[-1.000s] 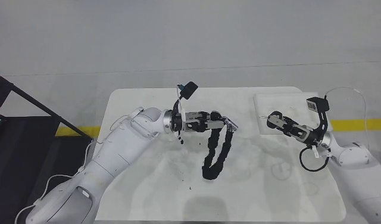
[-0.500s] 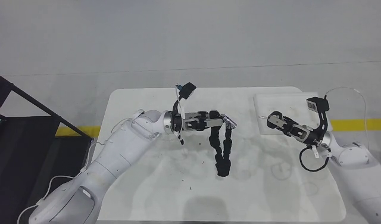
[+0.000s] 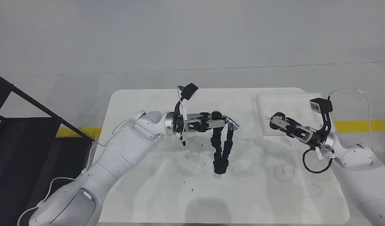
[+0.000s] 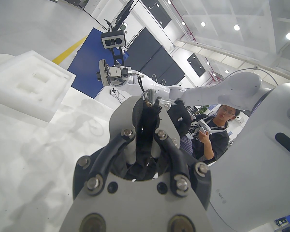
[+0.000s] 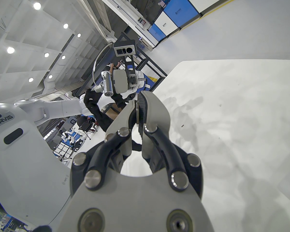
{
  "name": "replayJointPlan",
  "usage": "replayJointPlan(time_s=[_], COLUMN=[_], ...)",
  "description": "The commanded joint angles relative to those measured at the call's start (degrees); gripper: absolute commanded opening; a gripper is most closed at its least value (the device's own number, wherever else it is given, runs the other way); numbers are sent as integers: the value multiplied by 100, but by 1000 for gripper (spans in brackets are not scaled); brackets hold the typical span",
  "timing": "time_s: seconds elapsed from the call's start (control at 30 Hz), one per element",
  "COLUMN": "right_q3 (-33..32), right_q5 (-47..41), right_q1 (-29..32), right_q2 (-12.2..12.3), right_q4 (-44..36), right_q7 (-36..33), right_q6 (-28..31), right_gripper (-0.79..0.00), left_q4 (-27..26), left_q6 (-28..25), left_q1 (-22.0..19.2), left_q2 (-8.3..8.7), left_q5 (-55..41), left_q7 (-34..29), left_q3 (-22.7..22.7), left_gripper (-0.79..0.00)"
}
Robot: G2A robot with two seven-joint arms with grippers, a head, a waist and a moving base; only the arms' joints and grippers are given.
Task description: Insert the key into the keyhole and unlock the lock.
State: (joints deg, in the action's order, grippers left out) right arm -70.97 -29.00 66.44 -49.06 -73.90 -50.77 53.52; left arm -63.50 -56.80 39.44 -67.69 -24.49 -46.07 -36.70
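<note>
My left gripper (image 3: 224,121) (image 4: 147,102) is held above the middle of the white table, shut on a black fabric-covered chain lock (image 3: 222,149). The lock's silver head (image 3: 232,124) (image 4: 150,97) sticks out past the fingertips, and the chain hangs down to the tabletop. My right gripper (image 3: 274,119) (image 5: 139,98) is to the right, apart from the lock and facing it. It is shut, and a thin metal piece that looks like the key shows between its tips. In the right wrist view the lock head (image 5: 108,87) points towards this gripper.
A white foam tray (image 3: 286,103) (image 4: 26,80) with shallow recesses lies at the table's back right, under the right gripper. The white table (image 3: 150,172) has faint scuff marks. A dark frame stands off the table's left side.
The hanging chain has swung: a wide loop a second ago, now a narrower bundle hanging below the left gripper. Neither arm has visibly moved.
</note>
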Motion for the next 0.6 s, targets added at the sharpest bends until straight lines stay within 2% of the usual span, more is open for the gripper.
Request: replayJointPlan(time_s=[0.0,0.07,0.23,0.4,0.57], right_q3=[0,0,0,0,0], right_q5=[0,0,0,0,0], right_q1=[0,0,0,0,0], right_q2=[0,0,0,0,0], right_q4=[0,0,0,0,0], right_q7=[0,0,0,0,0], right_q6=[0,0,0,0,0], right_gripper=[-785,-785,-785,-785,-785], left_q4=[126,328,564,-123,-328], left_q6=[238,256,-20,194,316], left_q1=[63,154,286,472,532], left_q2=[11,26,151,388,680], left_q5=[190,125,-508,-650,-930], left_q7=[-46,82,-121,-337,-459], left_q3=[0,-93,-409,-305,-201], left_gripper=[-785,-785,-785,-785,-785])
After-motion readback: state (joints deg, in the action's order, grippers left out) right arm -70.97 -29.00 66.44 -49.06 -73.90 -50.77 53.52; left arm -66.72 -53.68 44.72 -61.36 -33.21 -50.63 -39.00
